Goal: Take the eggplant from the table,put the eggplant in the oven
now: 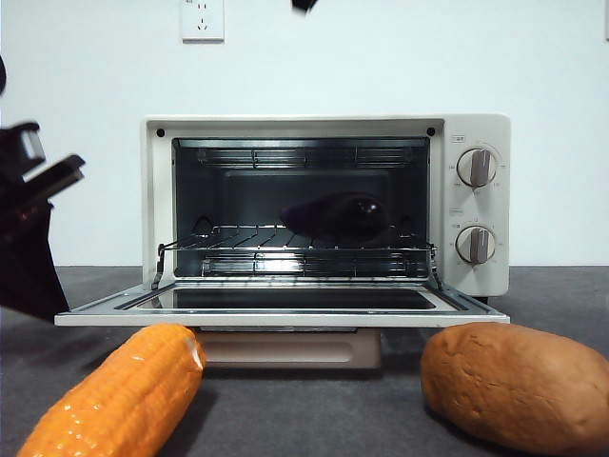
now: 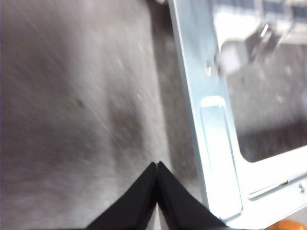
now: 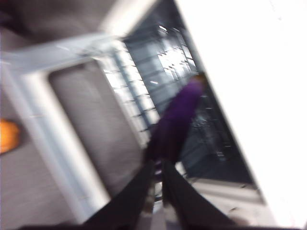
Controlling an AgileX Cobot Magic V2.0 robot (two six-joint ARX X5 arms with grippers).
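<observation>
Far left, the left gripper (image 2: 157, 165) sits pressed together over the bench (image 2: 72, 120), beside the dropped door (image 1: 285, 309), holding nothing. Then the corn cob (image 1: 114, 395) up front. Middle: the eggplant (image 1: 335, 216) is already lying on the wire rack (image 1: 295, 249) inside the oven (image 1: 476, 129). The right gripper (image 3: 157, 167) looks nearly pressed together and empty, above the oven mouth. Potato (image 1: 519, 381) on the right. I'd say the right gripper is already out and clear of the door.
</observation>
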